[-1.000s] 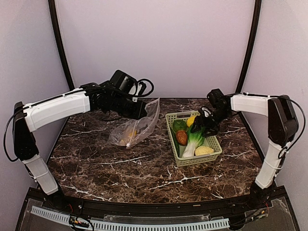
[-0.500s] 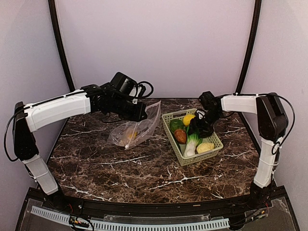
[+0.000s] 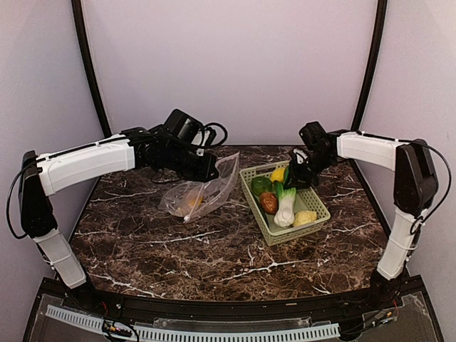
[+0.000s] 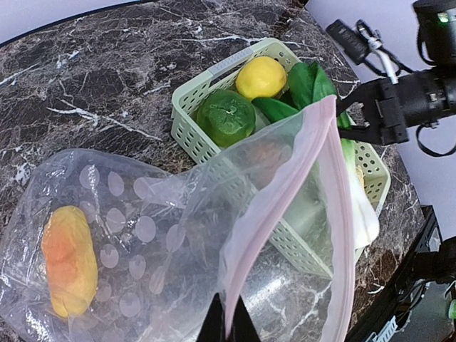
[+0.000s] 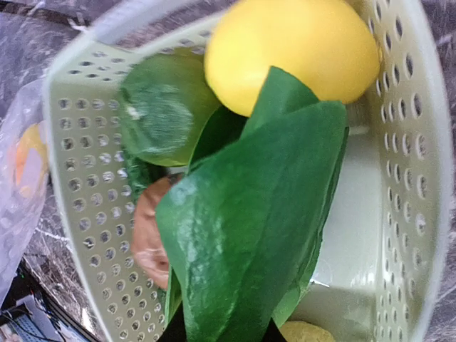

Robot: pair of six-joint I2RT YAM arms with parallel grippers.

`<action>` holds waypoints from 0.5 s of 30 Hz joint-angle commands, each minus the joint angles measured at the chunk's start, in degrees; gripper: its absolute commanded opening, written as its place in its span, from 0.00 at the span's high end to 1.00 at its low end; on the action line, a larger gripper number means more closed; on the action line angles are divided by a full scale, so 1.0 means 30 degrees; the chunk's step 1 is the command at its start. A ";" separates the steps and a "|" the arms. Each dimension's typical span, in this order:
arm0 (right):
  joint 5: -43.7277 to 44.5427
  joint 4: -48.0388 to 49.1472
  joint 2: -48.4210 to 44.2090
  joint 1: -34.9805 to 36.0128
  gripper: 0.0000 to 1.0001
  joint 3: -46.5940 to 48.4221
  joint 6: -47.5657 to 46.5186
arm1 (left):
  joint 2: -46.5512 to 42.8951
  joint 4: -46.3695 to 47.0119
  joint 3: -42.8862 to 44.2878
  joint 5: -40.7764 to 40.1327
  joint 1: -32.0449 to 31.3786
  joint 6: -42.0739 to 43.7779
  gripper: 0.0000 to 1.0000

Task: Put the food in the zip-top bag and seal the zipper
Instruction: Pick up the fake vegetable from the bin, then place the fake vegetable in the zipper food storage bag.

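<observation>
- Right gripper point(image 3: 293, 175) is pinched on the leafy end of the bok choy point(image 3: 286, 205), whose white stalk reaches down into the basket point(image 3: 279, 239). By the look of it, this second piece is only beginning its trip.
- Left gripper point(image 4: 228, 324) is pressed together on the mouth edge of the zip-top bag point(image 4: 142, 228). It holds the mouth raised and gaping toward the basket, while the bag's lower end rests on the table point(image 3: 178, 249).
- The basket sits just right of the bag and holds most of the food.
- One piece is done: the orange-yellow piece point(image 4: 69, 260) lies inside the bag.
- Besides the bok choy, the green pepper point(image 4: 225, 117), lemon point(image 4: 261, 77), red-brown piece point(image 3: 268, 203) and pale yellow piece point(image 3: 305, 218) are left to move.
- Last, the zipper point(image 4: 260, 214) stands apart, unsealed; closing it looks like the final step.
</observation>
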 commanded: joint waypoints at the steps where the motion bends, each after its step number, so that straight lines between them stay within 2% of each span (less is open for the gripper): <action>1: -0.0361 0.1309 -0.3013 -0.0210 0.88 0.0605 -0.1591 | -0.0189 0.0660 -0.0039 0.0221 -0.0041 -0.0571 0.99; 7: -0.2078 0.4882 -0.5848 -0.0338 1.00 -0.0241 -0.4095 | 0.0263 0.1531 0.0219 0.0505 -0.0041 -0.1682 0.99; 11: -0.4308 0.8111 -0.7373 -0.0337 1.00 -0.0981 -0.5279 | 0.0415 0.2094 0.0187 0.0705 -0.0041 -0.2258 0.99; 15: -0.5963 0.8672 -0.7070 -0.0339 1.00 0.0845 -0.5952 | 0.0437 0.2584 0.0039 0.0681 -0.0041 -0.3204 0.99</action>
